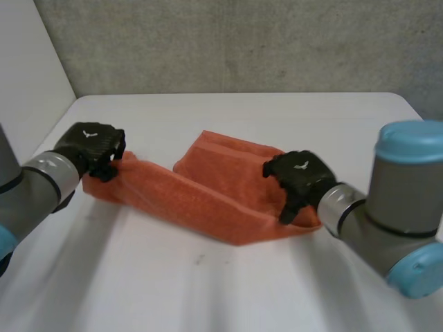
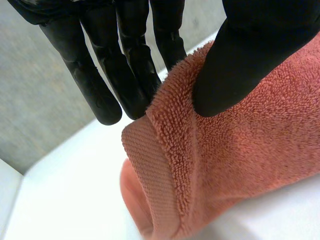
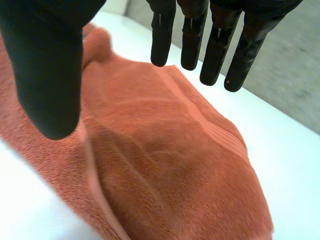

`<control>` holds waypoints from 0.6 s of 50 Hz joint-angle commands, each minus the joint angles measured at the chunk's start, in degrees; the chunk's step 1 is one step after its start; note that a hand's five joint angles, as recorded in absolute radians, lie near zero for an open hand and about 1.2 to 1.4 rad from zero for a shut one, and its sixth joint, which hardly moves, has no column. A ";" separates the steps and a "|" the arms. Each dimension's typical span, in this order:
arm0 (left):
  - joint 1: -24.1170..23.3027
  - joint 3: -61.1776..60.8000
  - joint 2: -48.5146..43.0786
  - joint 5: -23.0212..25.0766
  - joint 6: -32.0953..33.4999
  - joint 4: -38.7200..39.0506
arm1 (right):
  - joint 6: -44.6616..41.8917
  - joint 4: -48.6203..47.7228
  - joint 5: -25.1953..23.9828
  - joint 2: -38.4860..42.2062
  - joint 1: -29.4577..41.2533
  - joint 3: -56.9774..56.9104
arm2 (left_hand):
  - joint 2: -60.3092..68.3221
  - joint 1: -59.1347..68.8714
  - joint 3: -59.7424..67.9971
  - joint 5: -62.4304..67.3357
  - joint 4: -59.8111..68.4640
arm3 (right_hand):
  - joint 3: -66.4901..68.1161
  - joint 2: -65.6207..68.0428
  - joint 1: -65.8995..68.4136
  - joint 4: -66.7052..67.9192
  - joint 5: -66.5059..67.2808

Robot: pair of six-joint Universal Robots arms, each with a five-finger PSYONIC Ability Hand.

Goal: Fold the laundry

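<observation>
A white table [image 1: 228, 290] stands before a mottled grey wall [image 1: 242, 41].

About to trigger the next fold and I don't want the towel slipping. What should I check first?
1. Left hand pinching the towel at its end: ok, thumb and fingers clamp its edge.
2. Right hand gripping the towel: not ok, fingers straight, nothing pinched.
3. Towel lying flat: not ok, bunched and partly doubled over.
4. Towel fully on the table: not ok, left end held up off it.
5. Layers caught in the left pinch: cannot tell.
</observation>
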 commanded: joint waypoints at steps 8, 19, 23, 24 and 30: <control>-0.87 -5.05 13.72 0.18 -1.12 1.06 | 11.38 8.61 -11.82 -3.13 -15.23 0.49 | 11.66 15.52 12.17 15.55 11.81 | 3.11 2.72 5.80 3.50 3.60; -3.51 -4.52 24.18 0.44 -8.41 1.06 | 10.59 7.83 -18.24 -1.03 -16.29 4.19 | 11.66 15.52 12.17 15.55 11.81 | 1.77 1.37 4.45 2.15 2.25; -4.21 -3.90 25.24 0.44 -8.59 1.15 | 10.59 3.61 -17.80 1.87 -16.20 3.84 | 11.66 15.52 12.17 15.55 11.81 | 2.44 2.04 5.12 2.82 2.93; -4.30 -3.73 25.41 0.44 -8.59 1.15 | 10.68 2.82 -17.80 2.22 -16.12 3.75 | 11.66 15.52 12.17 15.55 11.81 | 2.61 2.21 5.29 2.99 3.10; -6.49 -1.18 25.94 0.18 -8.68 1.15 | 11.56 -1.39 -17.28 4.50 -14.10 2.00 | 11.66 15.52 12.17 15.55 11.81 | 3.95 3.55 6.63 4.33 4.44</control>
